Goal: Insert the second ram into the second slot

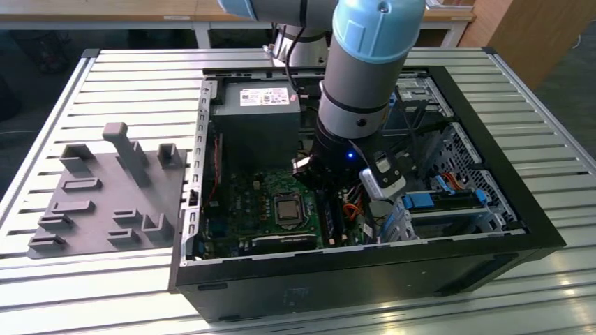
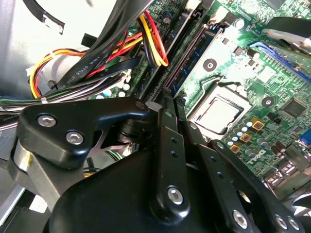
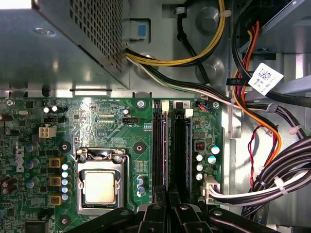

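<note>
Exterior view: arm [image 1: 359, 84] is reaching down into the PC case [image 1: 484, 202], over the motherboard [image 1: 265, 209]. First wrist view: gripper [image 3: 169, 204] is sitting over the RAM slots [image 3: 167, 145], the second ram [image 3: 186, 145] looking seated. Second wrist view: fingers [image 2: 170, 141] are pressing together; can't tell if they're clasping anything. Risk: uneven push could be leaving one end unlatched; cables [image 2: 121, 43] are hanging close.

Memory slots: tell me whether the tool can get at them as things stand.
Probably yes: the tool sits in line with the memory slots, nothing lies across them, and the cables run beside them.
</note>
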`<state>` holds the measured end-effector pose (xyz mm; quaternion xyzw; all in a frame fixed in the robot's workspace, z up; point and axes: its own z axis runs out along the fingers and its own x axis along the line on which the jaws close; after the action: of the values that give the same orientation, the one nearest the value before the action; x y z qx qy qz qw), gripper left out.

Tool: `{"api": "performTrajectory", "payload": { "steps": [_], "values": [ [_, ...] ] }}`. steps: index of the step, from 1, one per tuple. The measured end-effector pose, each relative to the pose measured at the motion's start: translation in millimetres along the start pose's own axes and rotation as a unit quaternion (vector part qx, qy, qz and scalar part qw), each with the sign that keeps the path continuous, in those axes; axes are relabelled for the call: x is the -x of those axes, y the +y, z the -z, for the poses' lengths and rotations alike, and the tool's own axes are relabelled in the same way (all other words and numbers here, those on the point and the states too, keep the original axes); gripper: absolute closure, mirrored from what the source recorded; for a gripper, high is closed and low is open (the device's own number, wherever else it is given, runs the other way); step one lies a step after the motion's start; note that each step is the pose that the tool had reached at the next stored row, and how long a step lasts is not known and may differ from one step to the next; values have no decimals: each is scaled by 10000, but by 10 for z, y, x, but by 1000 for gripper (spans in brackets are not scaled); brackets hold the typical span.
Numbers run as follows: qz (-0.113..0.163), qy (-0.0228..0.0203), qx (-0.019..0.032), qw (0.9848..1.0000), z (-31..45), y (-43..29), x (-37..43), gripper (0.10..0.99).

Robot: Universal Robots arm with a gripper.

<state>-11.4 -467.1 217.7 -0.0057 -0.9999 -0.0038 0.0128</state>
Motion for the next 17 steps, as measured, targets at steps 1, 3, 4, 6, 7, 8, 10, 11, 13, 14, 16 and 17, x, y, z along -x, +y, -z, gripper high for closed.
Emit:
{"api": "performTrajectory", "payload": {
  "steps": [1, 3, 4, 6, 7, 8, 10, 11, 13, 14, 16, 17],
  "values": [
    [0, 1, 0, 10000, 0, 0, 0, 949],
    [-1, 6, 0, 10000, 0, 0, 1, 949],
    [-3, 8, 0, 10000, 0, 0, 3, 949],
    [-30, 9, 0, 10000, 0, 0, 7, 949],
    [-45, 9, 0, 10000, 0, 0, 8, 949],
    [-56, 9, 1, 10000, -1, 0, 8, 949],
    [-60, 8, 1, 10000, -3, 0, 8, 949],
    [-60, 9, 1, 10000, -5, -1, 9, 949],
    [-60, 9, 1, 10000, -9, 0, 9, 949],
    [-60, 10, 1, 10000, -9, 0, 9, 949],
    [-60, 11, 0, 10000, -9, 0, 9, 949],
    [-60, 11, 1, 10000, -8, 0, 9, 949]
  ]
}}
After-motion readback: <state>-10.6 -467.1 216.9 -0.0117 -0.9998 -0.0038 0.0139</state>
